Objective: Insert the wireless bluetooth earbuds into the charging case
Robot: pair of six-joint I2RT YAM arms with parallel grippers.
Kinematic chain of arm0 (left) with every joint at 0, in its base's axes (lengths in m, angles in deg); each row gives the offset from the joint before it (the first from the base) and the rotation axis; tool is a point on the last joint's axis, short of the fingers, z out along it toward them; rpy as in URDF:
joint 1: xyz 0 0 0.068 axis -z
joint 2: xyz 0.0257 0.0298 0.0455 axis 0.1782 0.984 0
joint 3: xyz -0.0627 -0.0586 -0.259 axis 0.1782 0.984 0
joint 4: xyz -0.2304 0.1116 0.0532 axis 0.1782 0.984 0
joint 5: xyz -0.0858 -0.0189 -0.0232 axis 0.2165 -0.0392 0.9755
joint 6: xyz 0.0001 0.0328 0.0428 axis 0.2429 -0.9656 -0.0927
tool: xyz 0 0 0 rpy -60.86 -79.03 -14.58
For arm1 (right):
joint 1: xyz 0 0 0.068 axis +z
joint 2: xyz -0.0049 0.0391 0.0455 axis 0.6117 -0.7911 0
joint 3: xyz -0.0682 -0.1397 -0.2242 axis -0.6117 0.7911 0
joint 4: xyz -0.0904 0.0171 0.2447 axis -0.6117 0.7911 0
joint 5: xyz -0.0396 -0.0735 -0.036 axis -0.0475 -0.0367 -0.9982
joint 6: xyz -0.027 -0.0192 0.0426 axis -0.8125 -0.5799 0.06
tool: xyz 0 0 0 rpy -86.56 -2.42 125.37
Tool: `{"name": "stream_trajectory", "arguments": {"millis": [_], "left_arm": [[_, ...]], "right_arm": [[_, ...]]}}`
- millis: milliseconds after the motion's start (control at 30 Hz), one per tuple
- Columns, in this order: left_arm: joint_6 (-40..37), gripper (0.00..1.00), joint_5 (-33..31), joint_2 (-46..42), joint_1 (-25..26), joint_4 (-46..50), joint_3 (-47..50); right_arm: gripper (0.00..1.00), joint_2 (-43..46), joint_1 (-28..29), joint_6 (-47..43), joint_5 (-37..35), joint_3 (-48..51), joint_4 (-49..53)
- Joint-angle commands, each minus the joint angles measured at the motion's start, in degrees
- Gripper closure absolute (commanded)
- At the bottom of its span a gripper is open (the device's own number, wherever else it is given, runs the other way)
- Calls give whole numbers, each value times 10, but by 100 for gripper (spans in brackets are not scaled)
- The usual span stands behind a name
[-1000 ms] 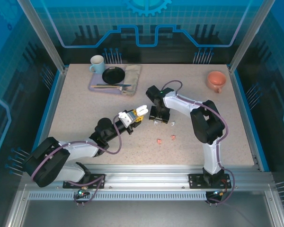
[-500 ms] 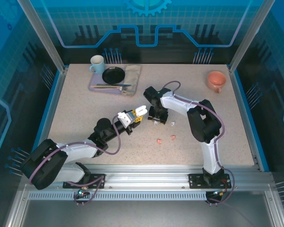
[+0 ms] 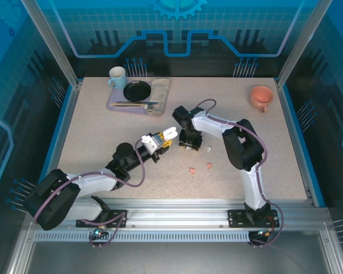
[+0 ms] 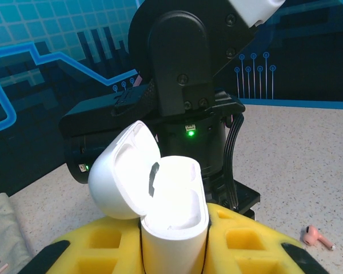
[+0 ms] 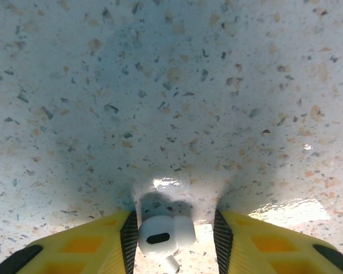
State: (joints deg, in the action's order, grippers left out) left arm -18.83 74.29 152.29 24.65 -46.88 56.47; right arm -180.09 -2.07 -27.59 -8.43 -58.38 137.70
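Count, near edge outward: 2 arms, 2 pink earbuds, 2 white earbuds, 1 charging case, then 2 mugs, 1 plate and 1 cloth at the far side. The left pink earbud (image 3: 192,170) and right pink earbud (image 3: 209,165) lie loose on the speckled table (image 3: 91,131), near ea. other but apart, on the near side of both grippers w/ bare tabletop all round. Mid-table the left gripper (image 3: 162,138) has its yellow fingers clamped on the lower body of the charging case (image 4: 174,208). The case is glossy white and pebble-shaped, lid hinged open and tipped back to the left, w/ moulded recesses inside. Just beside it, the right gripper (image 3: 190,145) points straight down at the table. Its fingers stand apart either side of a white earbud (image 5: 163,233) that lies flat btwn them: rounded head, dark oval vent, short stem. The earbud sits close to one pad, w/ a clear gap to the other. A second white earbud (image 3: 207,149) lies just right of that gripper, too small to make out its shape. There is wide free surface left of the left arm and right of the right arm, out to the blue-edged sides. At the far left a lilac tray (image 3: 115,103) carries a black plate (image 3: 137,89) and cutlery (image 3: 134,104), w/ a pale mug (image 3: 117,77) at its corner and a grey cloth (image 3: 160,88) alongside. An orange mug (image 3: 261,97) stands at the far right, well apart from everything.
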Motion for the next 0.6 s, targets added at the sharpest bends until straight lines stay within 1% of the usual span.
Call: {"name": "stream_trajectory", "arguments": {"millis": [0, 267, 567], "left_arm": [[-5, 100, -3, -12, -4, -1, 4], [-4, 100, -1, -12, -5, 7, 1], [-4, 100, 0, -15, -4, 17, -4]], "right_arm": [[59, -10, 8, 9, -12, -6, 8], [61, -15, 7, -6, -16, -6, 3], [66, -16, 6, -11, -16, -5, 0]]}}
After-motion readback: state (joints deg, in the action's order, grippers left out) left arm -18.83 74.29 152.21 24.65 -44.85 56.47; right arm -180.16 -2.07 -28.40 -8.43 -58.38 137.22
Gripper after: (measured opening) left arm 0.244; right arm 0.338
